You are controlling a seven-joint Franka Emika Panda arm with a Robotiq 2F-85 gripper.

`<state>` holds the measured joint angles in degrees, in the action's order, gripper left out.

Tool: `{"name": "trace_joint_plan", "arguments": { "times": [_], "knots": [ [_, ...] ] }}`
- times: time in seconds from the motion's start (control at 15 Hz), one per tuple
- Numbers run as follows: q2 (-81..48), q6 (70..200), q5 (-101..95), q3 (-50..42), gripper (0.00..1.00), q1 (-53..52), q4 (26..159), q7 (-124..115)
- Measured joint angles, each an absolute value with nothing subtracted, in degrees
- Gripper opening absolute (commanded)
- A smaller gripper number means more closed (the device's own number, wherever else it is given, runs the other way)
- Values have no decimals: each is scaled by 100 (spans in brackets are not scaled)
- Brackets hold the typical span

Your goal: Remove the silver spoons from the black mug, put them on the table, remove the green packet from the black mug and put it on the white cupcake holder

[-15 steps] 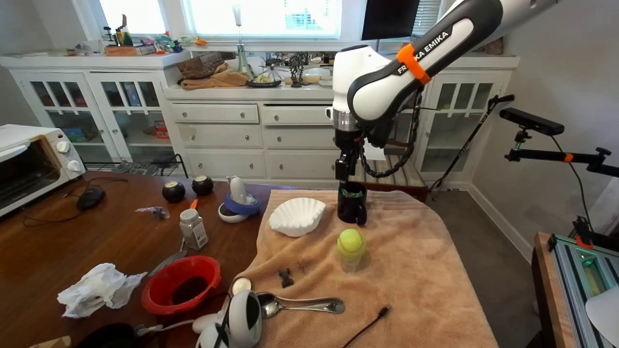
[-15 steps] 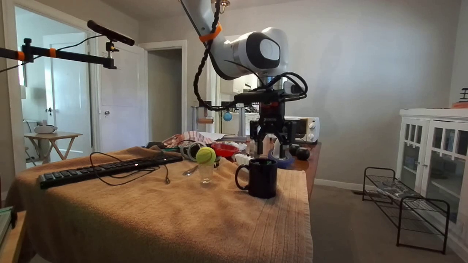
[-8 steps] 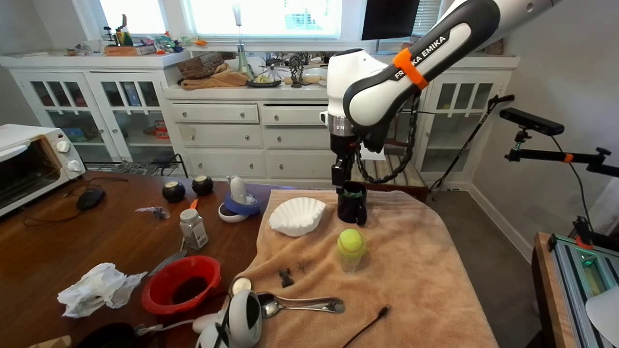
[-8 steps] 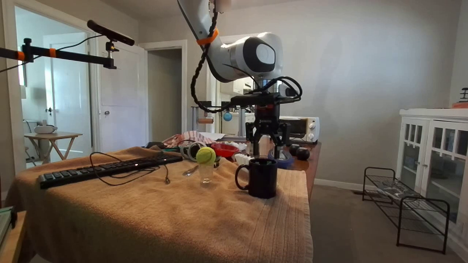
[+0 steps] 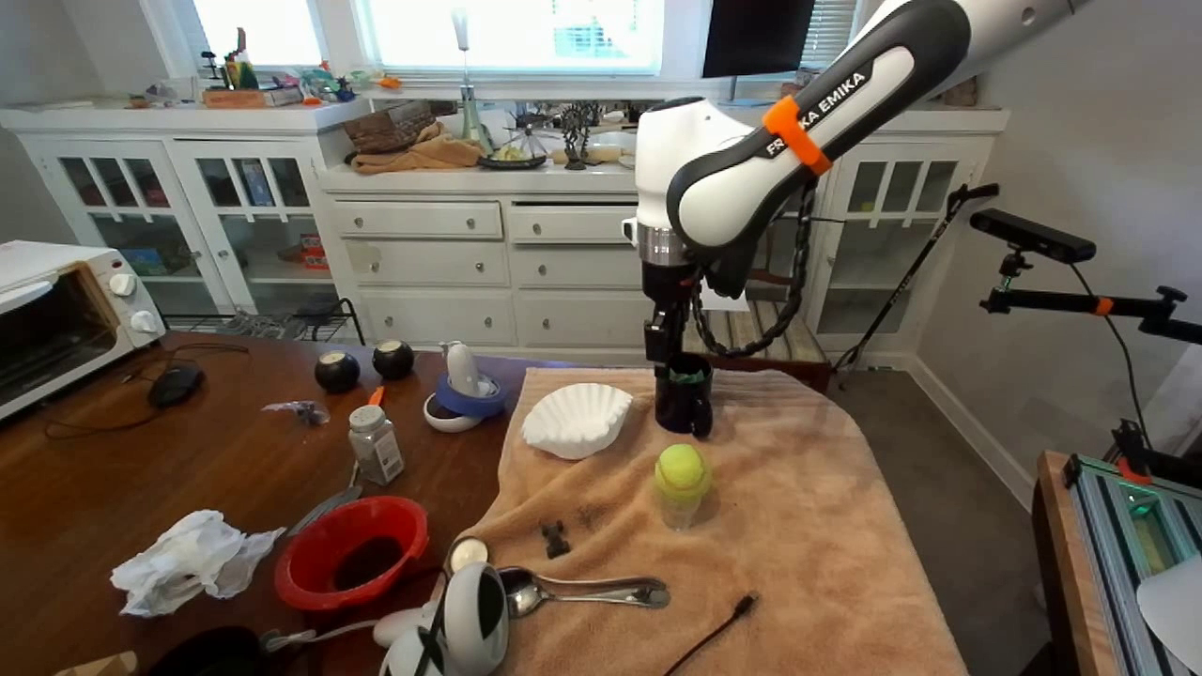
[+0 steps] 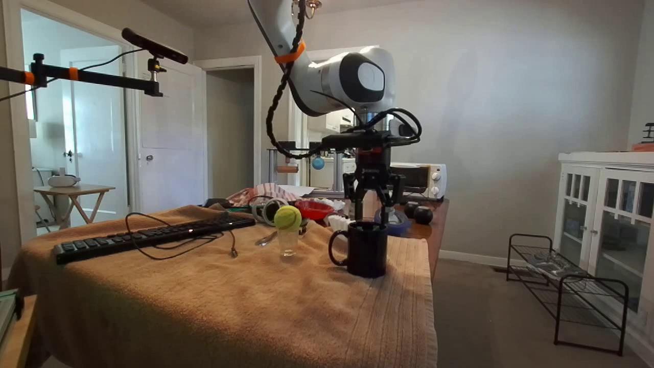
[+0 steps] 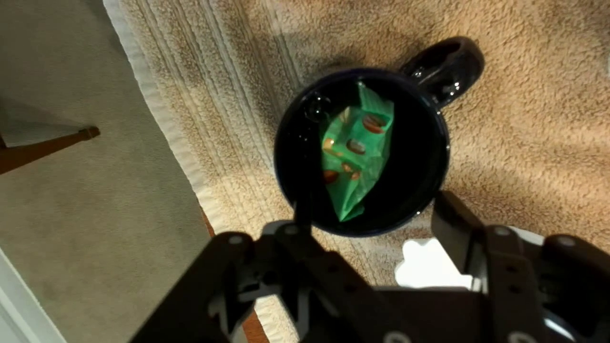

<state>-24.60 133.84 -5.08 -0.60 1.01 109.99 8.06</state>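
- The gripper (image 7: pixel 373 206) has its jaws parted, holding nothing; whether either tip sits inside the rim, I can't tell.
- Under it the black mug (image 6: pixel 367 250) stands upright, and the green packet (image 7: pixel 355 152) lies inside, beyond the tips.
- Likeliest fault: a finger (image 7: pixel 455 219) lands on the rim, because the gripper looks off-centre and its spread little narrower than the mouth; pressing on would tip or shove the mug.
- Should one finger pass outside the wall, closing would pinch the mug itself, and the whole thing could come up.
- If the tips stop too shallow, they would catch only a fold; so slick-looking a packet may slip and drop back.
- A shoved mug might topple the tennis ball (image 5: pixel 683 469) on its clear cup (image 5: pixel 679 514), near the gripper and off to one side.
- The white cupcake holder (image 5: pixel 577 421), low and just to one side of the gripper, looks light; a trailing finger could drag it at release.
- The silver spoons (image 5: pixel 601 597) lie on the table (image 5: pixel 798 526), well apart from the gripper, likely safe.
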Motion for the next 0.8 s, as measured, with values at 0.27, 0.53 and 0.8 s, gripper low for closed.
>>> {"name": "trace_joint_plan", "arguments": {
  "times": [0.27,0.53,0.8],
  "knots": [
    [-2457,13384,-507,-60,64,101,11027,783],
    [-2431,13384,-500,-63,56,117,11067,719],
    [-2362,13384,-486,-73,51,127,11144,644]
  ]
}}
